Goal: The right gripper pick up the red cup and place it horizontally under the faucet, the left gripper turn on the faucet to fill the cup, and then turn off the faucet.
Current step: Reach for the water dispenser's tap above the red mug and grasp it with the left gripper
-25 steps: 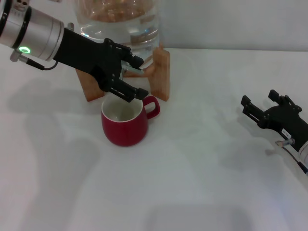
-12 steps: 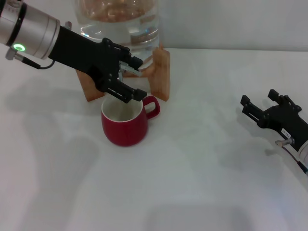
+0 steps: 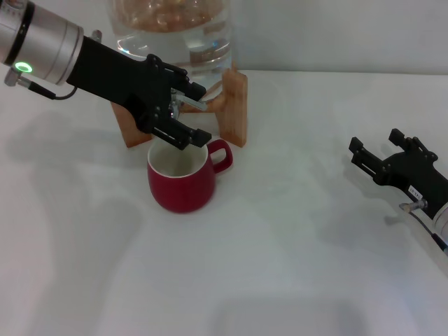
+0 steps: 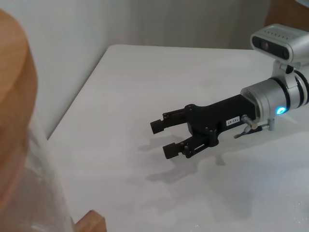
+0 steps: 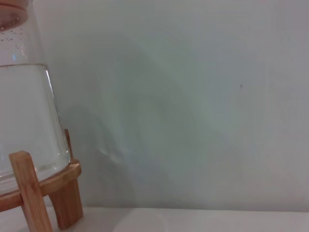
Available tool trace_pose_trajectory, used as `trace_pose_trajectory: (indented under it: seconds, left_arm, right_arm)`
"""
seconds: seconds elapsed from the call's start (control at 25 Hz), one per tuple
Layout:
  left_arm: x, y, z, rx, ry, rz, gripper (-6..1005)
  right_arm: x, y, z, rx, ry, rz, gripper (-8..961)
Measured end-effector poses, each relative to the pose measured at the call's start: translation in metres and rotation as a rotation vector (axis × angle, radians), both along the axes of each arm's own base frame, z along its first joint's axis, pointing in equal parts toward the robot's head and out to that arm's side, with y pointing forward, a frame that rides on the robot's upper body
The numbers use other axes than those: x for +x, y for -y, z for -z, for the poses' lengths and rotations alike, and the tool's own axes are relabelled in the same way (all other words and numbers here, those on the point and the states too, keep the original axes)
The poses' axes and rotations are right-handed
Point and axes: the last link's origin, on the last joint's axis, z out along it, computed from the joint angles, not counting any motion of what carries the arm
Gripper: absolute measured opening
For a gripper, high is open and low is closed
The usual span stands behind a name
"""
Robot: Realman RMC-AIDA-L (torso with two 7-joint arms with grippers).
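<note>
The red cup [image 3: 180, 179] stands upright on the white table, handle to the right, directly below the faucet [image 3: 187, 102]. The chrome faucet pokes out of the clear water jug [image 3: 175, 35]. My left gripper [image 3: 197, 112] reaches in from the upper left, and its black fingers are spread above and below the faucet, just over the cup's rim. My right gripper [image 3: 376, 144] hovers low over the table far to the right, well away from the cup. The left wrist view shows the right gripper [image 4: 159, 137] open with nothing between its fingers.
The jug rests on a wooden stand [image 3: 234, 105] at the back of the table, against a pale wall. The right wrist view shows the jug [image 5: 24, 121] and a stand leg [image 5: 29, 193]. Bare white tabletop [image 3: 280, 245] lies between the cup and the right gripper.
The left arm has shifted slightly back toward the upper left while its fingers stay at the faucet. The cup and the right arm have not moved.
</note>
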Motion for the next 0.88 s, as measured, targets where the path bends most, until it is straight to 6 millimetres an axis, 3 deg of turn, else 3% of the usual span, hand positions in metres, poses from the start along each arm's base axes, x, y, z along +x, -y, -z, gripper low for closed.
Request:
trace_pose_trajectory:
  seconds: [0.32,0.88]
  left_arm:
    - [0.000,-0.003,0.000,0.020,0.000,0.013,886]
    - [0.006,-0.005,0.019,0.021,-0.029,0.049,885]
  right_arm:
    - [0.000,0.000,0.000,0.000,0.000,0.000,857]
    - [0.001,0.001,0.000,0.001,-0.003,0.002,858]
